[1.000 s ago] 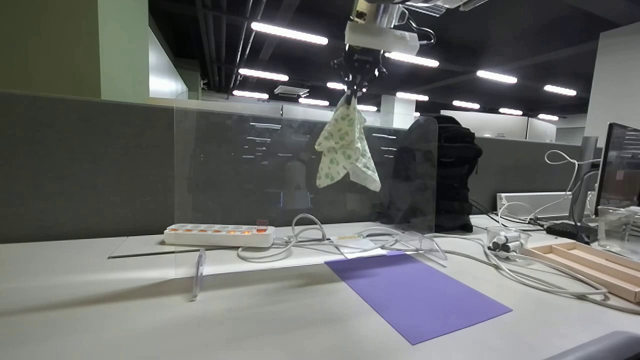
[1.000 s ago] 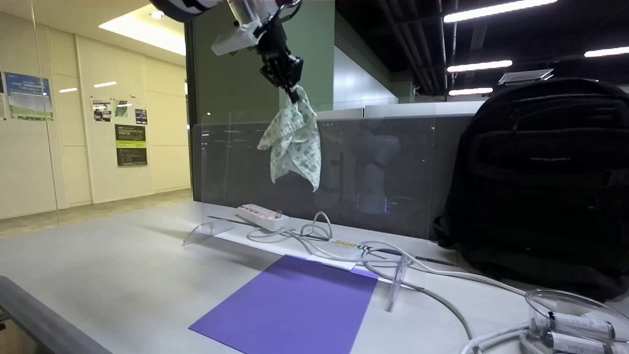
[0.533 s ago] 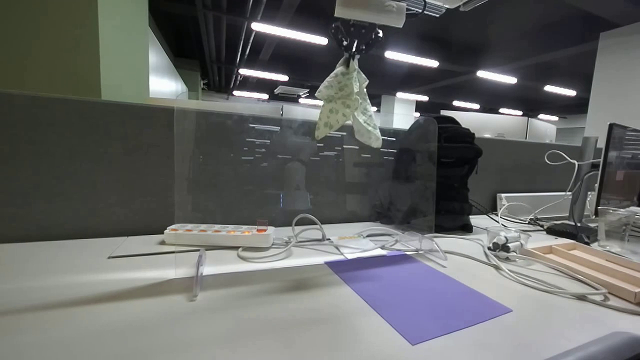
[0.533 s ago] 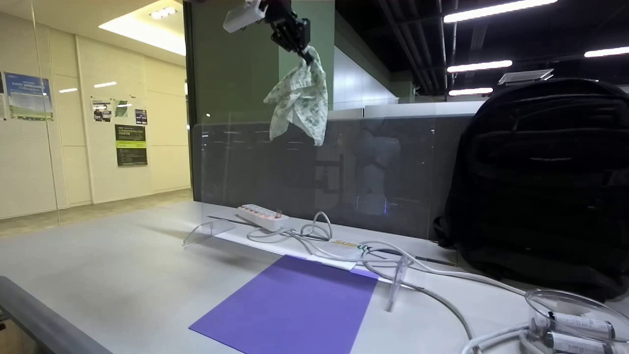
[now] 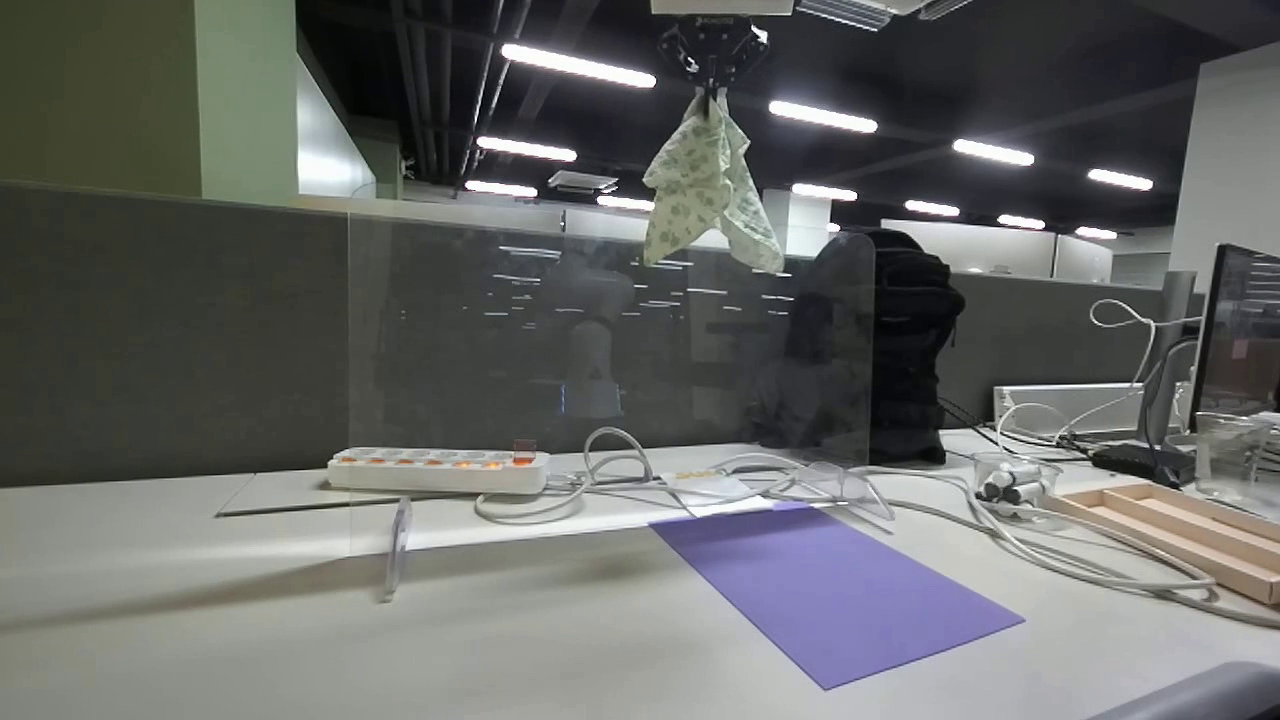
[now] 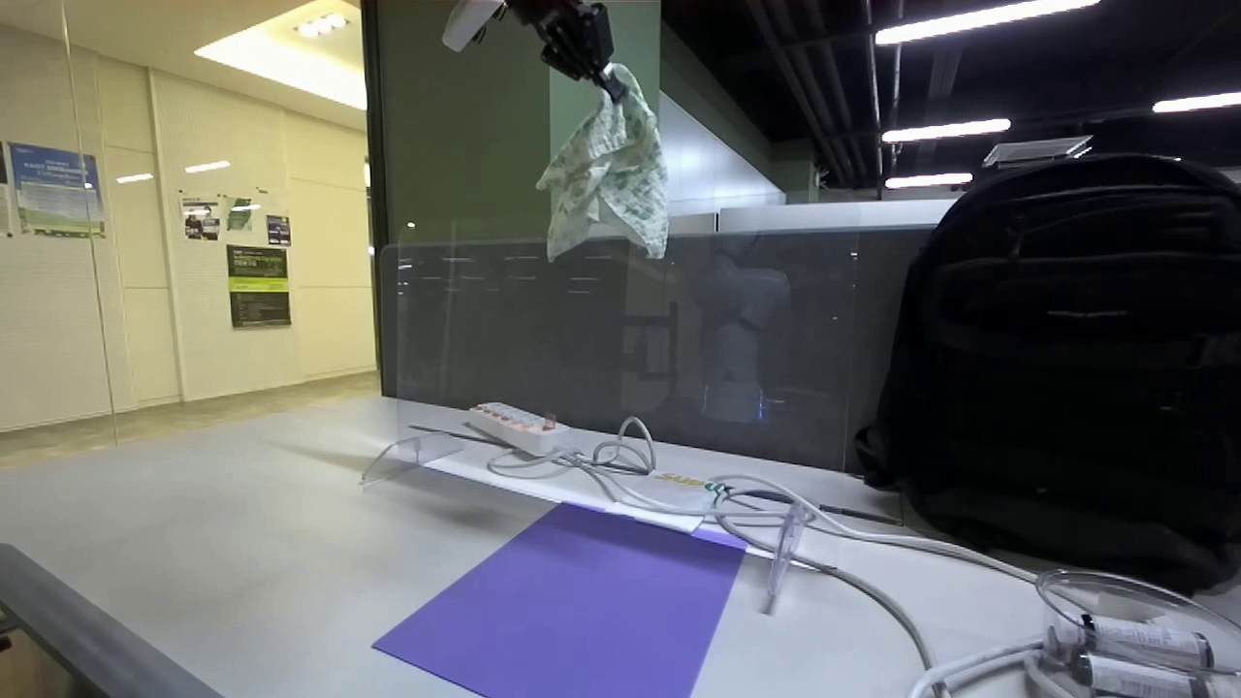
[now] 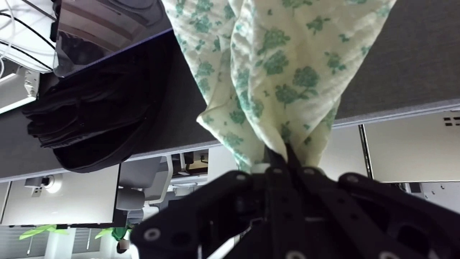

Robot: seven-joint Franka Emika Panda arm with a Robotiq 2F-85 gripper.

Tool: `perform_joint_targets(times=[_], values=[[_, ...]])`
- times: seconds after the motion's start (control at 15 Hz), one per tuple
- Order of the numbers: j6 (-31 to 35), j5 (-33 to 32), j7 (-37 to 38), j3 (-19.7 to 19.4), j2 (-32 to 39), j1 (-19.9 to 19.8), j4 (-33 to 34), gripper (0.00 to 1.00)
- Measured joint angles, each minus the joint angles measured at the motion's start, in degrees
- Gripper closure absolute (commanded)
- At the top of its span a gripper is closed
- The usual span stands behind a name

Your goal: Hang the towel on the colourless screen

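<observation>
The towel (image 5: 690, 185) is pale with a green flower print. It hangs bunched from my gripper (image 5: 710, 103), which is shut on its top in both exterior views. The wrist view shows the fingertips (image 7: 283, 153) pinching the towel (image 7: 287, 72). The colourless screen (image 5: 480, 360) is a clear upright panel on small clear feet on the desk; it also shows in an exterior view (image 6: 504, 339). The gripper is well above the screen's top edge. The towel's lower corners overlap that edge in both exterior views; I cannot tell whether they touch it.
A black backpack (image 5: 915, 350) stands at the screen's right end. A power strip (image 5: 437, 472) and loose white cables (image 5: 620, 470) lie behind and under the screen. A purple sheet (image 5: 835, 595) lies in front. A grey partition (image 5: 150, 340) runs behind. A wooden tray (image 5: 1180, 535) is at right.
My gripper has risen with the towel, lifting most of it from before the screen to above its top edge. It has lately shifted slightly to the right in both exterior views.
</observation>
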Motion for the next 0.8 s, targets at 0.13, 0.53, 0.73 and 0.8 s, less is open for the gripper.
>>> perform_joint_targets(times=[0.13,0.53,0.73,0.8], values=[[-2.65,0.0,0.04,-0.74,0.26,1.68,0.65,0.99],[-3.36,-6.41,11.1,-3.72,5.01,3.27,-0.64,0.98],[-2.77,-6.55,11.16,-5.0,6.66,4.27,-0.55,0.99],[-2.82,-6.51,11.11,-5.28,6.42,4.69,-0.59,0.99]])
